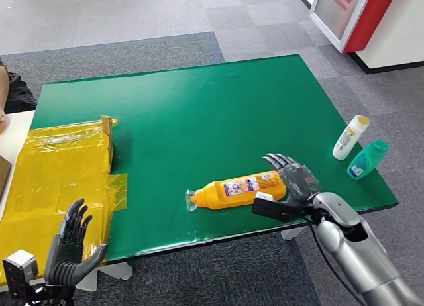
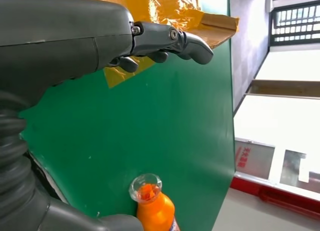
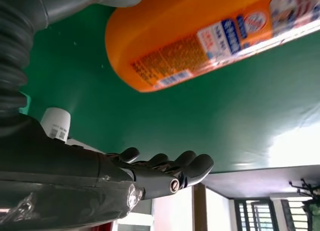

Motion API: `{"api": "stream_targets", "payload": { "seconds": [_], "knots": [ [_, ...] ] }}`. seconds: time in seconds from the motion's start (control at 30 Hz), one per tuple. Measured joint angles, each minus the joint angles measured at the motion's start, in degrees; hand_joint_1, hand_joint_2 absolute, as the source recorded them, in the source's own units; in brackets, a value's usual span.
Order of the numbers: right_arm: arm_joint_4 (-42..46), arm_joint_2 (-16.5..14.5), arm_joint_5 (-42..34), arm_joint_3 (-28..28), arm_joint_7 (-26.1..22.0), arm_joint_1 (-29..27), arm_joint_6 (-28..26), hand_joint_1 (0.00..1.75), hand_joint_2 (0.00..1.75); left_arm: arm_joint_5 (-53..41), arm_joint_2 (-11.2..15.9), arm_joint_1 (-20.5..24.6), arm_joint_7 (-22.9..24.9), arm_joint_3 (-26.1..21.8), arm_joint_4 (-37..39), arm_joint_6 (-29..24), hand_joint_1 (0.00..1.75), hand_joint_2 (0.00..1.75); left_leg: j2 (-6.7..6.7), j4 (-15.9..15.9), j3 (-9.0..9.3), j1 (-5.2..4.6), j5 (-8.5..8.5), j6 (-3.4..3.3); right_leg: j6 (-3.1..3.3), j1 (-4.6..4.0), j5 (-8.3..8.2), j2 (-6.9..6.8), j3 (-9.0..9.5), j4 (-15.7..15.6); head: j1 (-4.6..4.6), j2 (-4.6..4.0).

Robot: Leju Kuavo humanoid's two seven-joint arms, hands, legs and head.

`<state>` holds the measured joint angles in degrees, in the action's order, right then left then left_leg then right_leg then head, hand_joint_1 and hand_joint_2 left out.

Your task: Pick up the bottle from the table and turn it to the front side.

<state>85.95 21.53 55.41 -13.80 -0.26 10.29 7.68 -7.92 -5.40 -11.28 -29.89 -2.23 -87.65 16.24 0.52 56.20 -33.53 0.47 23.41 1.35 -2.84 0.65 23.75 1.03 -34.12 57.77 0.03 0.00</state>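
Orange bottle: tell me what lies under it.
The orange bottle lies on its side on the green table. Green surface shows around it; the patch beneath its body is covered.

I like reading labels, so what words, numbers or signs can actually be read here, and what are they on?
Orange bottle: printed label, too blurred to read.
White bottle: label too small to read.
Teal bottle: label too small to read.
Red and white sign: red characters, cut off and too small to read.
Nothing can be quoted with confidence.
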Motion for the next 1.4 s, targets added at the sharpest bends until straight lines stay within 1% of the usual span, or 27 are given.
{"api": "stream_targets", "payload": {
  "seconds": [0.1,0.23,0.43,0.57,0.73,0.9,1.0,1.13,1.27,1.4],
  "knots": [
    [-5.00,1.57,-2.38,-2.36,0.21,6.69,4.43,0.00,1.75,0.14,0.74,1.33,0.51,-0.01,1.80,-0.09,0.00,1.75,0.01,0.00,-0.04,0.00,-0.11,-0.01,0.01,0.00,-0.09,-0.01,-0.05,0.00,0.00,0.00],
    [-10.25,3.06,-4.32,-5.91,0.59,13.12,7.21,0.00,1.75,0.60,1.54,2.65,0.60,-0.18,4.31,0.11,0.00,1.75,0.02,0.00,-0.11,0.00,-0.18,-0.01,0.05,0.00,-0.13,-0.02,-0.12,0.02,-0.01,0.00],
    [-16.85,3.47,-7.15,-11.45,1.45,20.85,11.74,0.00,1.75,1.21,1.99,4.06,0.53,-0.36,6.62,0.48,0.00,1.75,0.02,0.00,-0.21,0.00,-0.19,-0.01,0.05,-0.01,-0.14,-0.02,-0.22,0.04,0.01,0.00],
    [-21.19,3.39,-10.35,-15.72,2.20,25.97,15.24,0.00,1.75,1.57,2.21,5.17,0.51,-0.35,7.62,0.55,0.00,1.75,0.04,0.00,-0.25,0.00,-0.21,-0.03,0.04,-0.01,-0.15,-0.05,-0.23,0.04,-0.01,0.00],
    [-24.72,3.96,-17.79,-21.15,1.27,30.22,22.37,0.00,1.75,2.38,2.81,6.18,-0.09,-0.35,9.30,0.55,0.00,1.75,0.06,0.01,-0.26,0.00,-0.21,-0.03,0.04,0.00,-0.16,-0.07,-0.27,0.04,0.00,0.00],
    [-24.64,7.16,-27.40,-27.15,2.62,33.99,27.08,0.00,1.75,2.69,3.47,6.56,-0.84,-0.35,10.91,0.54,0.00,1.75,0.09,0.02,-0.35,-0.01,-0.22,-0.03,0.02,0.01,-0.17,-0.09,-0.33,0.04,0.00,0.00],
    [-23.23,9.67,-32.25,-31.04,3.84,36.42,28.46,0.00,1.75,2.86,3.75,6.74,-1.31,-0.35,11.68,0.52,0.00,1.75,0.10,0.03,-0.39,-0.02,-0.22,-0.03,0.02,0.02,-0.17,-0.09,-0.37,0.03,0.00,0.00],
    [-19.78,12.86,-35.85,-34.72,4.80,38.04,28.87,0.00,1.75,3.07,3.85,6.84,-1.56,-0.35,12.26,0.45,0.00,1.75,0.13,0.04,-0.41,-0.02,-0.23,-0.04,0.02,0.02,-0.18,-0.13,-0.39,0.03,0.01,0.00],
    [-16.06,15.81,-38.25,-37.51,5.72,38.38,27.75,0.00,1.75,3.19,3.87,6.85,-1.57,-0.35,12.47,0.38,0.00,1.75,0.14,0.04,-0.43,-0.01,-0.22,-0.04,0.02,0.02,-0.18,-0.13,-0.41,0.03,0.00,0.00],
    [-15.14,16.97,-38.12,-39.62,6.14,38.13,25.04,0.00,1.75,3.20,3.87,6.91,-1.57,-0.34,12.62,0.37,0.00,1.75,0.13,0.04,-0.43,-0.01,-0.23,-0.04,0.02,0.01,-0.18,-0.13,-0.42,0.03,0.01,0.00]
  ]
}}
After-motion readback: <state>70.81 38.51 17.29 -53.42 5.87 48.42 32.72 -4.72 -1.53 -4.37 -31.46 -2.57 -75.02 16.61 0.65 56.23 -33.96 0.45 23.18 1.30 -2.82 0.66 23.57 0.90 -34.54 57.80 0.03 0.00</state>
